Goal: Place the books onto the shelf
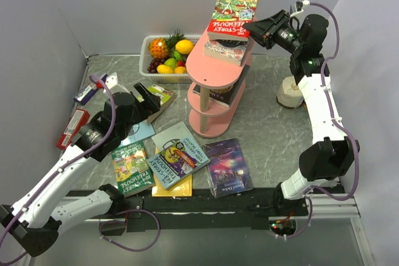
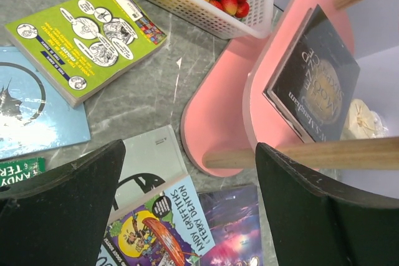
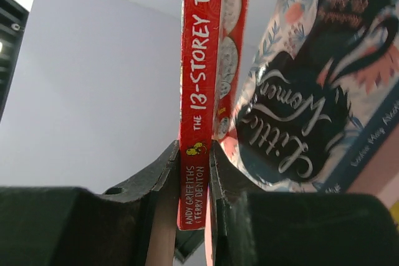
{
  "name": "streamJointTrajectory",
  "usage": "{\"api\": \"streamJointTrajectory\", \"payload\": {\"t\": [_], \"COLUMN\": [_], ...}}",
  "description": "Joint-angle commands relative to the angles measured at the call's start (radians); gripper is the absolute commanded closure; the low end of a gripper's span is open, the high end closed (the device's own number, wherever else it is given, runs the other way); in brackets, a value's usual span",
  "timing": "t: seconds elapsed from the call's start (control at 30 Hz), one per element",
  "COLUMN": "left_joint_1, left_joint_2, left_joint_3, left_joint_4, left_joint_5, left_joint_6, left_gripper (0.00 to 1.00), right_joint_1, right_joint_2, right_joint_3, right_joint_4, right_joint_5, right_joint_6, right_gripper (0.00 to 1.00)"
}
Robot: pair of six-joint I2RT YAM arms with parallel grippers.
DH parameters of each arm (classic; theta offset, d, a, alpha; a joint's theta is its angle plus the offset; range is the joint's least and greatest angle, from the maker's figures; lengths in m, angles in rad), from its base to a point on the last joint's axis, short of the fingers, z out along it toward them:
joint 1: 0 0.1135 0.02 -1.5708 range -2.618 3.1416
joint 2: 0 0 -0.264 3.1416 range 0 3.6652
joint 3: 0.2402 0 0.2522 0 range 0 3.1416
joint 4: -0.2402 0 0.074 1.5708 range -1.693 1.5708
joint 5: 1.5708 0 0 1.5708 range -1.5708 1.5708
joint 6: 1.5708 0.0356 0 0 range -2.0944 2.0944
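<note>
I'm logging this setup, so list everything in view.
Red Treehouse paperback: one, red, above top tier.
Pink three-tier shelf, wooden posts: one, pink, centre.
Paperbacks on shelf: at least two, dark, top, middle tiers.
Paperbacks on table: seven, mixed colours, near shelf.
White plastic fruit basket: one, white, behind shelf.
Flat red packet: one, red, left.
Blue-white carton: one, blue-white, left.
Pale round object: one, cream, right.
Left gripper: one, black, open above table.
Right gripper: one, black, shut on red paperback.

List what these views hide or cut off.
Yellow book: top external view, buried under the light-blue book; only edges show.
Middle-tier book: top external view, mostly covered by the top tier of the shelf.
Red book: right wrist view, edge-on; only the spine and a strip of the cover show.
</note>
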Motion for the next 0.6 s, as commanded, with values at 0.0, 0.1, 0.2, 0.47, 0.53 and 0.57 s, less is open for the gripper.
{"api": "streamJointTrajectory", "payload": {"t": [0.0,0.1,0.2,0.47,0.53,0.57], "left_joint_1": [0.026,0.039,0.043,0.049,0.049,0.049], "left_joint_2": [0.019,0.022,0.027,0.04,0.042,0.043], "left_joint_3": [0.037,0.026,0.015,-0.008,-0.001,0.0], "left_joint_4": [0.048,0.056,0.067,0.076,0.075,0.073], "left_joint_5": [0.047,0.064,0.076,0.107,0.106,0.106], "left_joint_6": [0.031,0.029,0.026,0.008,0.011,0.011], "left_gripper": [0.09,0.09,0.09,0.11,0.11,0.1], "right_joint_1": [-0.004,-0.002,-0.002,-0.001,0.001,0.002], "right_joint_2": [-0.083,-0.117,-0.152,-0.18,-0.183,-0.186], "right_joint_3": [-0.044,-0.11,-0.185,-0.252,-0.209,-0.196], "right_joint_4": [0.147,0.117,0.094,0.08,0.022,-0.024], "right_joint_5": [-0.069,-0.057,-0.04,-0.037,-0.02,-0.011], "right_joint_6": [0.036,0.014,-0.001,-0.013,-0.057,-0.076], "right_gripper": [1.0,1.0,1.0,0.82,0.6,0.55]}}
